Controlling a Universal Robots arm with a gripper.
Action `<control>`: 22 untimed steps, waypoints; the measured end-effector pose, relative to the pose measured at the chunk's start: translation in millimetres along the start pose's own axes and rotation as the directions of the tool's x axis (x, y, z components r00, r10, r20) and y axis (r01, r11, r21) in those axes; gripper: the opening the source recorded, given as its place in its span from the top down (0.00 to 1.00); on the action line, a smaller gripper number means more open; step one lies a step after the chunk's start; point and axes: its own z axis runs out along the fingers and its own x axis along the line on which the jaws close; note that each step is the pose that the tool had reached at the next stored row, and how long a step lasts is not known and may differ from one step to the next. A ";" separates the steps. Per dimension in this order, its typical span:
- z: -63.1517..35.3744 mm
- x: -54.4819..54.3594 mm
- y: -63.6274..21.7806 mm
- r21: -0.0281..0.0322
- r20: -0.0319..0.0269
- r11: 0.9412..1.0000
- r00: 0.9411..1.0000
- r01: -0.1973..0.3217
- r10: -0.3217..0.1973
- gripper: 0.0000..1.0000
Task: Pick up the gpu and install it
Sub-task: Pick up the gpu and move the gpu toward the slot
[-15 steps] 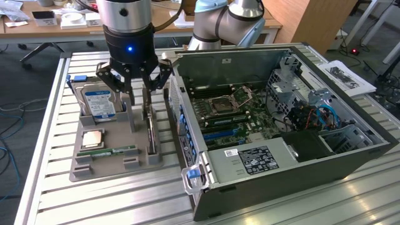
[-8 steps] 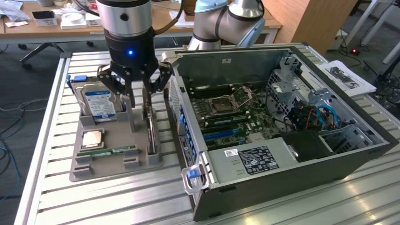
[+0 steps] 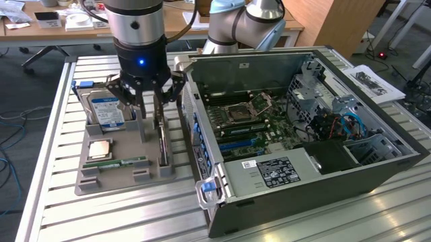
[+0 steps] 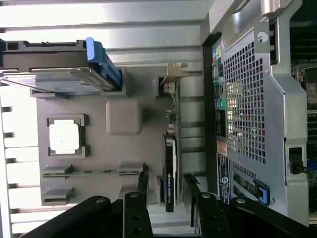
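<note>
The gpu (image 4: 169,171) stands on edge in the grey tray (image 4: 124,148) beside the computer case (image 4: 257,99), its long axis parallel to the case. The fingers (image 4: 143,184) straddle it, open, with a gap on each side.

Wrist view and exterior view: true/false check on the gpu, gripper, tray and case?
1. The thin dark gpu card with silver end bracket stands on edge in the grey tray. True.
2. The gripper has lifted the card clear of the tray. False: its fingers straddle the card with gaps on both sides, and the card sits in its slot.
3. The silver hard drive with blue label lies inside the black computer case. False: it stands in the tray.
4. The case is open, with the green motherboard exposed. True.
</note>
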 end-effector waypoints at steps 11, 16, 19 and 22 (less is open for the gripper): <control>14.2 0.4 -0.6 0.000 0.000 1.000 1.000 0.000 0.000 0.58; 19.6 0.5 -0.8 0.000 0.000 1.000 1.000 0.000 0.000 0.58; 22.7 0.5 -0.9 0.000 0.000 1.000 1.000 0.000 0.000 0.58; 23.6 0.6 -0.9 0.000 0.000 1.000 1.000 0.000 0.000 0.58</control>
